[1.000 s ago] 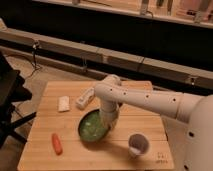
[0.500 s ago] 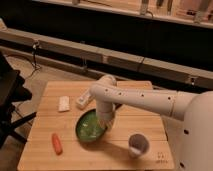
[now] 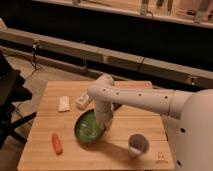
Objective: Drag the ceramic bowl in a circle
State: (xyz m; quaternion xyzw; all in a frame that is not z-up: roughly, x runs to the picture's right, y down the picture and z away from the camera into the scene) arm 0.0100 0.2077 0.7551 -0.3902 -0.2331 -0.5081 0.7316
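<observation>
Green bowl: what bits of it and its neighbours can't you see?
Camera view:
- ceramic bowl: right rim hidden behind the gripper, which hangs down at that edge.
- gripper: cannot tell how it meets the bowl.
- white object beside the arm: partly covered by the arm; cannot tell what it is.

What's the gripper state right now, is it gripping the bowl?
Gripper: down at the right rim of the ceramic bowl; it is closed; whether it is gripping the bowl cannot be told.
</observation>
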